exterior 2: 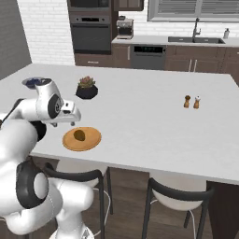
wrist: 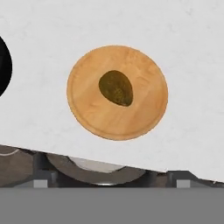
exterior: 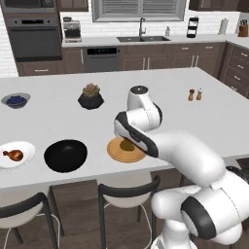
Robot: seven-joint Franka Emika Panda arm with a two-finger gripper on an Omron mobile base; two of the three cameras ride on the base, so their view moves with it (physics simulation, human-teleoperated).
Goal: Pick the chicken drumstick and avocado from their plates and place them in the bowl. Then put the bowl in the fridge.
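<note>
The avocado [wrist: 116,87] lies in the middle of the tan wood plate [wrist: 144,109] near the counter's front edge, also seen as avocado [exterior: 127,144] on plate [exterior: 116,153] and avocado [exterior 2: 80,135] on plate [exterior 2: 92,138]. My gripper [wrist: 112,182] hovers above it, open, its fingertips [wrist: 41,181] spread wide with nothing between them. The black bowl [exterior: 65,155] sits empty just left of the wood plate; its edge [wrist: 3,65] shows in the hand view. Further left, the chicken drumstick [exterior: 13,155] rests on the white plate [exterior: 26,147]. The fridge is out of view.
A small berry bowl [exterior: 16,100] and a black plant pot [exterior: 91,97] stand further back on the island. Two shakers [exterior: 194,94] stand at the right. Stools [exterior: 127,192] are tucked under the counter's front edge.
</note>
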